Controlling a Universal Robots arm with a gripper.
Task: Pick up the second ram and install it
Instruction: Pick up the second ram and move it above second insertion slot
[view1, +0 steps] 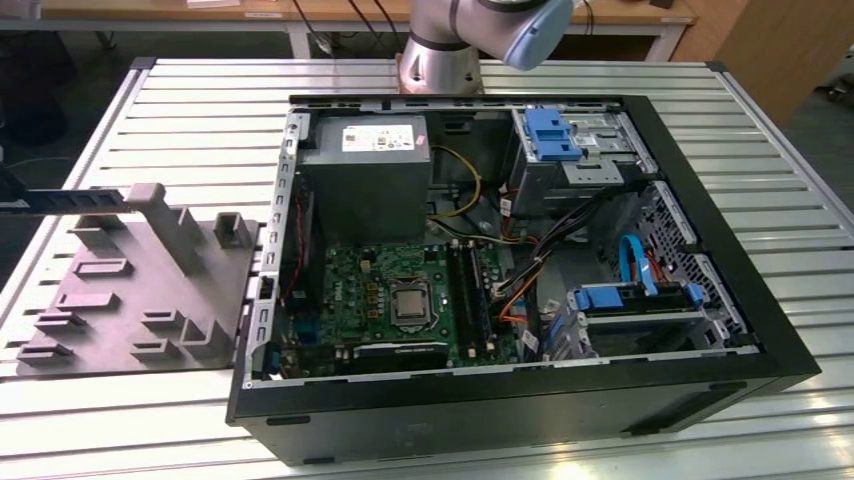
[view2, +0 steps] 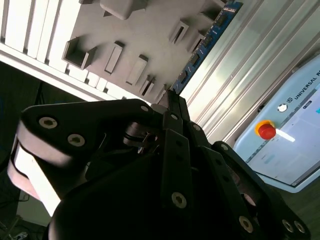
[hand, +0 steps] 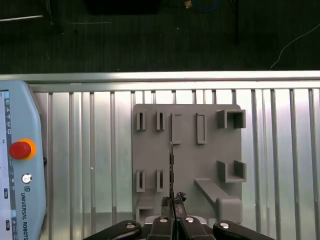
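Note:
In both wrist views my gripper (hand: 172, 204) (view2: 169, 97) is shut on one end of the second ram. The second ram (view2: 206, 41) is a slim dark blue board with black chips, reaching straight out from the fingertips. In the first wrist view the ram (hand: 171, 167) appears edge-on as a thin dark line above the grey fixture plate (hand: 190, 165). In the exterior view a dark bar (view1: 74, 197), likely the ram, hangs over the fixture's far end at the exterior view's left. The green motherboard (view1: 360, 290) lies in the open computer case, with long black sockets (view1: 467, 290) beside the processor.
The grey fixture plate (view1: 134, 290) with raised slots and posts lies on the ribbed metal table (view1: 200, 110), beside the case wall (view1: 274, 250). A teach pendant (hand: 17, 165) with a red stop button lies beside the fixture. Cables, drive bays and the power supply (view1: 367, 170) crowd the case.

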